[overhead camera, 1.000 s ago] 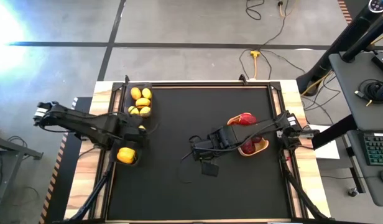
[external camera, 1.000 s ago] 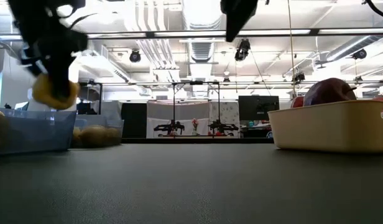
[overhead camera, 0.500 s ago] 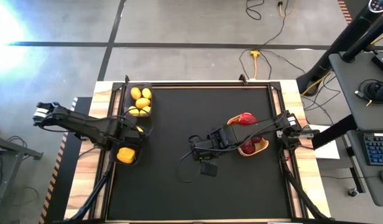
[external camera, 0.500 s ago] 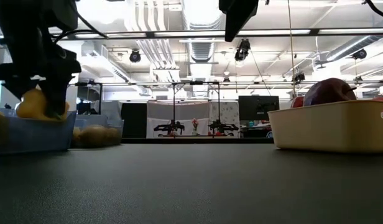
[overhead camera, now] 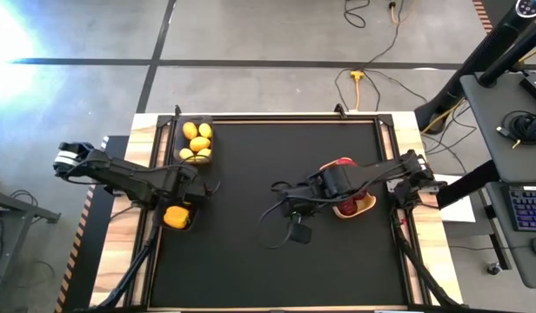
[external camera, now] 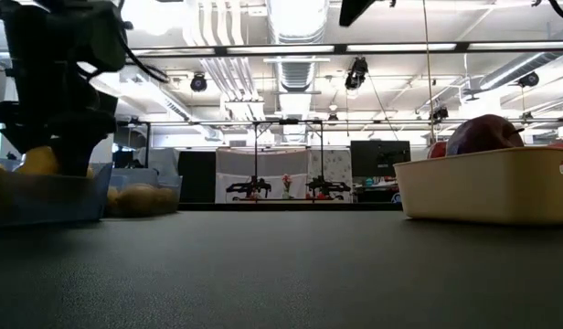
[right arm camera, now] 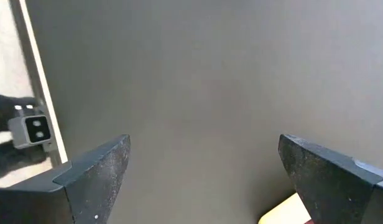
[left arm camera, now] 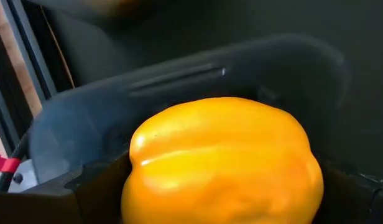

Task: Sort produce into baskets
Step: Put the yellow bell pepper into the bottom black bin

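A yellow-orange pepper [left arm camera: 222,165] lies in the near-left black basket [overhead camera: 188,224]; the low view shows the pepper [external camera: 39,162] behind the basket's wall [external camera: 44,194]. My left gripper [overhead camera: 177,202] points down over it, closed on it. Its fingers [left arm camera: 95,183] stand on either side of the pepper, pressed against it. Yellow lemons [overhead camera: 197,142] fill the far-left basket [overhead camera: 181,130]. Dark red produce [overhead camera: 340,165] sits in the tan basket [overhead camera: 365,207] on the right. My right gripper [right arm camera: 210,180] hangs open above the bare mat near the table's middle [overhead camera: 295,229].
The black mat [overhead camera: 251,261] lies bare between the left baskets and the tan basket [external camera: 487,187]. A dark cable loops on the mat below the right arm [overhead camera: 266,235]. Wooden table edges and frame rails run along both sides.
My left gripper has gone down with the pepper into the near-left basket and has rolled at the wrist. The pepper, clear above the basket's wall a second ago, now lies inside it. My right gripper has risen a little.
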`<state>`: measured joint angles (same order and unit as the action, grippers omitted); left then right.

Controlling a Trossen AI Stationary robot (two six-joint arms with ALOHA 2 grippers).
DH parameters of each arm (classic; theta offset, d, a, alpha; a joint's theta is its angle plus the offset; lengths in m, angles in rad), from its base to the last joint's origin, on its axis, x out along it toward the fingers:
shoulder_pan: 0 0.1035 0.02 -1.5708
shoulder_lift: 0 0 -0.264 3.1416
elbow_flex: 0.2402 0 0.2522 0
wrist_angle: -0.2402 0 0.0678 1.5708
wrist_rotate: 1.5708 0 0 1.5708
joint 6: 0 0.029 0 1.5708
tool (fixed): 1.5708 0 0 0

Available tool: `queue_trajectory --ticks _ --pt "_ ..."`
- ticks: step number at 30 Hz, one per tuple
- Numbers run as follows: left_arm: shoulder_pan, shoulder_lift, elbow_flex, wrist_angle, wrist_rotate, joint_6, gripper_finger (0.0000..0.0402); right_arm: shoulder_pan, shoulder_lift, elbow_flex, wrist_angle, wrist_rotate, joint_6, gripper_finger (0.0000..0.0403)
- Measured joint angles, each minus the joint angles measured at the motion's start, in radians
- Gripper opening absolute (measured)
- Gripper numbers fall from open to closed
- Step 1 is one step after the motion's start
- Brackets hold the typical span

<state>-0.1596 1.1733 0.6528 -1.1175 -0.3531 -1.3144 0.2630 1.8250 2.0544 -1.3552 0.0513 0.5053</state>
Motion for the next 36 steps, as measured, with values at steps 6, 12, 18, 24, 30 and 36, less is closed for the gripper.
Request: queue_trajectory --ticks 6,12,18,24,30,36 --pt "0.043 0.039 0.008 0.007 0.106 0.075 0.0373 0.000 -0.057 0.000 0.001 0.002 0.000 0.0400" --pt "0.079 0.040 0.007 0.008 0.119 0.092 0.0374 0.000 -0.083 0.000 0.002 0.028 -0.002 0.0400" --pt "0.112 0.052 0.006 0.020 0.118 0.186 0.0372 0.001 -0.084 0.000 0.001 0.028 -0.023 0.0400" --pt "0.112 0.100 0.006 0.020 0.056 0.246 0.0360 0.021 -0.084 -0.002 -0.012 0.028 -0.027 0.0400" --pt "0.113 0.133 0.008 0.019 0.122 0.259 0.0367 0.059 -0.084 -0.002 -0.089 0.027 -0.021 0.0400" --pt "0.119 0.115 0.043 0.009 0.196 0.250 0.0394 0.105 -0.084 -0.002 -0.114 0.028 -0.029 0.0400"
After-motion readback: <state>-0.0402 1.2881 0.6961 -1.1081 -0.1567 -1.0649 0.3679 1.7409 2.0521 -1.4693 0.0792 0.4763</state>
